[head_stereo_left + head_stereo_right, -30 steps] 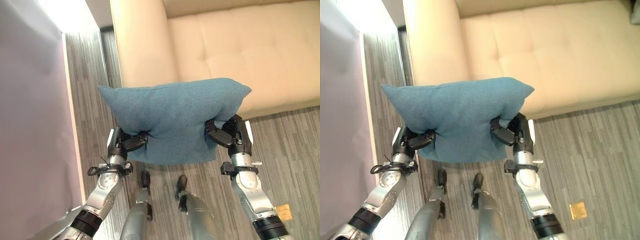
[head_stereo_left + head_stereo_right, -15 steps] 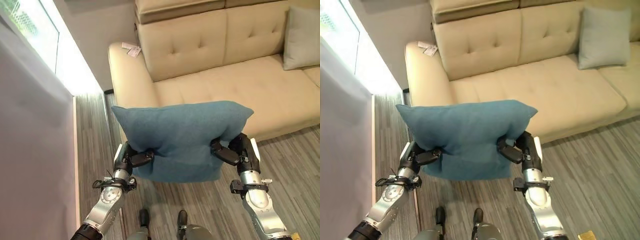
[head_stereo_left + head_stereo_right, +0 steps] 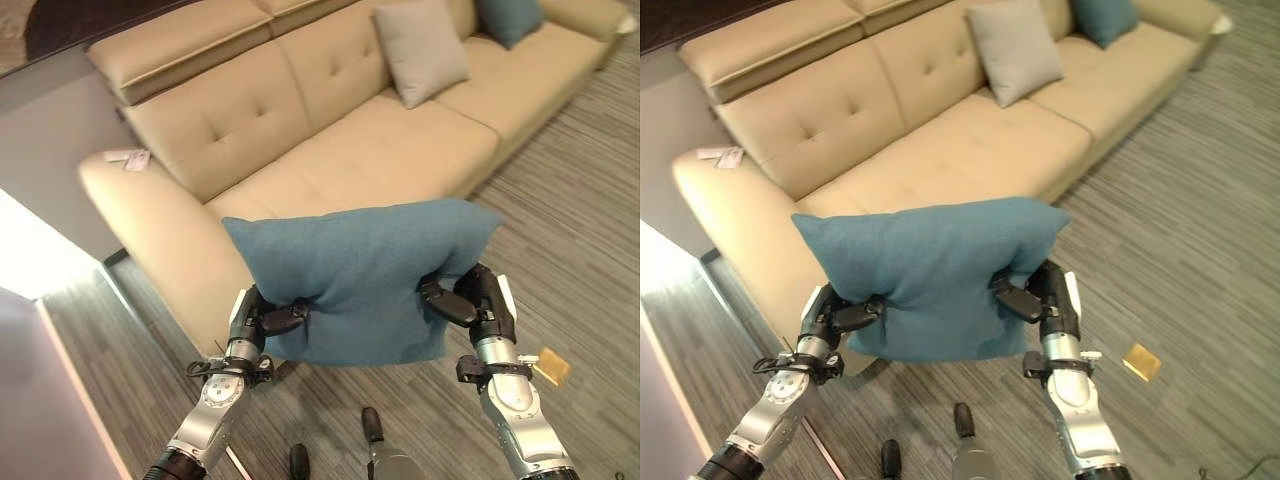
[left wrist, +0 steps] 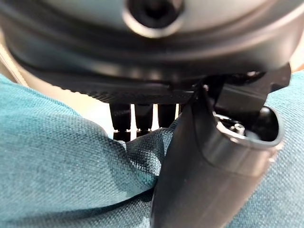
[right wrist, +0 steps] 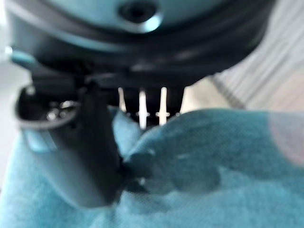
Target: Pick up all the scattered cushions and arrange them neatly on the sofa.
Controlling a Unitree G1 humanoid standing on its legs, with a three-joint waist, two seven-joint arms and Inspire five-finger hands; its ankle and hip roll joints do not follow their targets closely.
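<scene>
View swings up since earlier frame, revealing whole sofa (image 3: 330, 150). Cushion (image 3: 360, 275) held aloft before armrest, left hand (image 3: 262, 318) and right hand (image 3: 470, 298) pinching opposite sides. Risk: shallow pinch slips, cushion drops.

The cushion (image 3: 360, 275) pinched between the dark left hand (image 3: 262, 318) and dark right hand (image 3: 468, 300) is plain teal-blue. Beyond the hands, the sofa (image 3: 330, 170) is cream-beige, bearing a pale grey cushion (image 3: 420, 50) and another teal cushion (image 3: 508, 18). Beneath them the floor (image 3: 570, 230) is grey, finely streaked.
</scene>
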